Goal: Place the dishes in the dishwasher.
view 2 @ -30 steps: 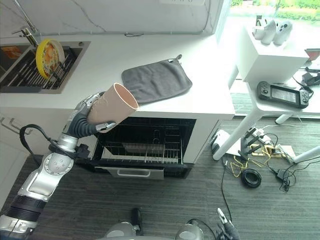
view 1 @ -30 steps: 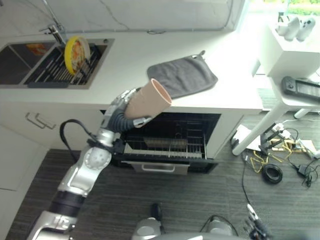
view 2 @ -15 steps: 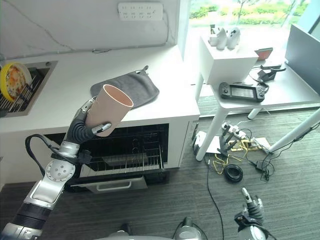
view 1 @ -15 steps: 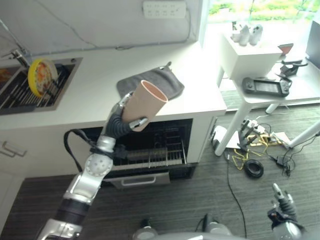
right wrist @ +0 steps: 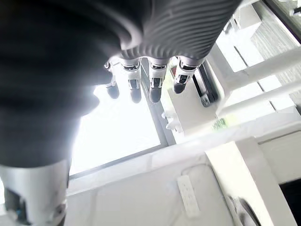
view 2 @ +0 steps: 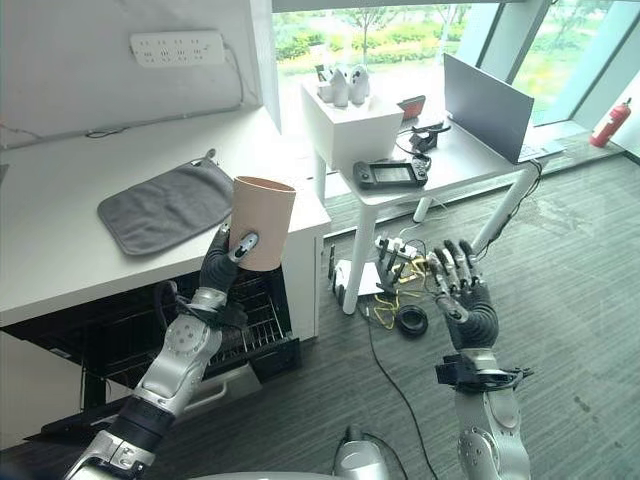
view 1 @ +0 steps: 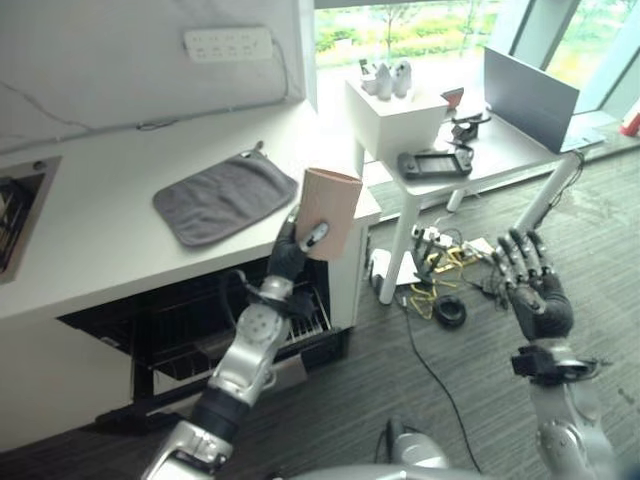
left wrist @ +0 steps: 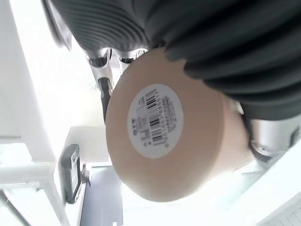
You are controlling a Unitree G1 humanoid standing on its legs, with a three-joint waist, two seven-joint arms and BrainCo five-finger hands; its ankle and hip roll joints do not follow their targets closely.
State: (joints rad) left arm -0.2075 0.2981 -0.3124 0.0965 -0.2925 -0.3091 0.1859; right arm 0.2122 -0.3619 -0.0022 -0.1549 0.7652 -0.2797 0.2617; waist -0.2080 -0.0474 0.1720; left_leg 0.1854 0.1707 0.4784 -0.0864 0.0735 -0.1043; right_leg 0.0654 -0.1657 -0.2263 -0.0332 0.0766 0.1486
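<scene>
My left hand (view 1: 296,247) is shut on a tan cup (view 1: 331,209), held upright in the air at the right end of the white counter (view 1: 100,250). The cup's flat base with a round barcode label (left wrist: 156,120) faces the left wrist camera, fingers (left wrist: 104,75) curled past it. Below the counter the dishwasher (view 1: 190,320) stands open, its wire rack (view 2: 250,315) pulled out under the cup. My right hand (view 2: 462,300) is raised over the floor to the right, open, palm toward me, holding nothing. Its straight fingers (right wrist: 155,80) show in the right wrist view.
A grey cloth (view 1: 226,196) lies on the counter left of the cup. A white side table (view 1: 470,165) to the right carries a white box (view 1: 395,115), a handheld console (view 1: 434,162) and a laptop (view 1: 530,85). Cables (view 1: 440,280) lie on the dark floor beneath it.
The camera has swung right, so most of the sink and the yellow plate left the picture. The cup turned from tilted to upright in my left hand. My right hand rose into view, open.
</scene>
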